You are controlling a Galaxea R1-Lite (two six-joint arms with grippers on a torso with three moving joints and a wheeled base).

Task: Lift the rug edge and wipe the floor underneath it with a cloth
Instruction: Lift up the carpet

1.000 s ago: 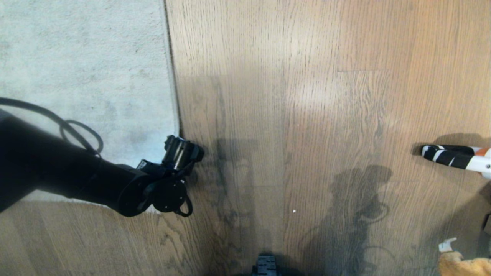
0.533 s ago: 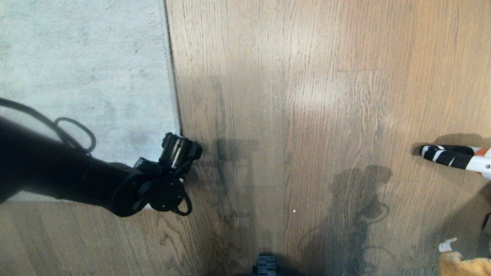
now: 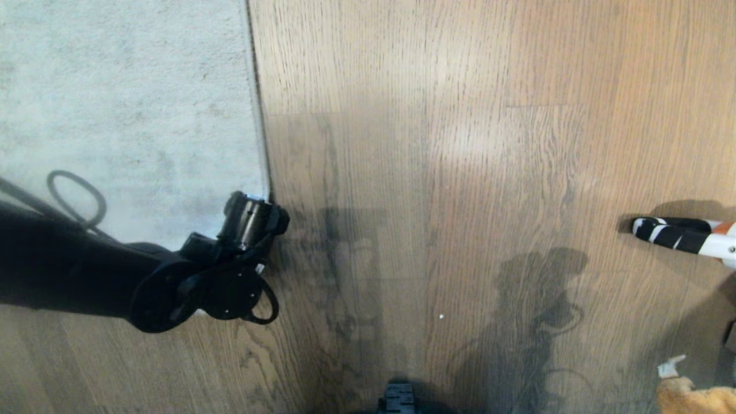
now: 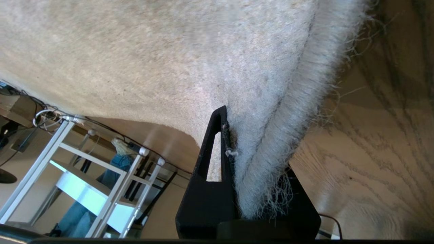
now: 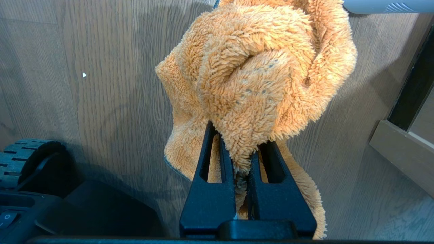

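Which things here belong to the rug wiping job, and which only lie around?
For the job:
- rug edge, clamped in the left gripper
- cloth, pinched in the right gripper
- floor

Lying about:
- black-and-white striped object on the floor at the right
- white frame beyond the rug

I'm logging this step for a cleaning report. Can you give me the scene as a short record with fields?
left gripper: shut on the rug edge, at the rug's near corner
right gripper: shut on the cloth, held above the floor
rug: pale, on the left of the head view
cloth: orange, fluffy, bunched
wiping under rug: not yet done
other item: striped black-and-white object at the right
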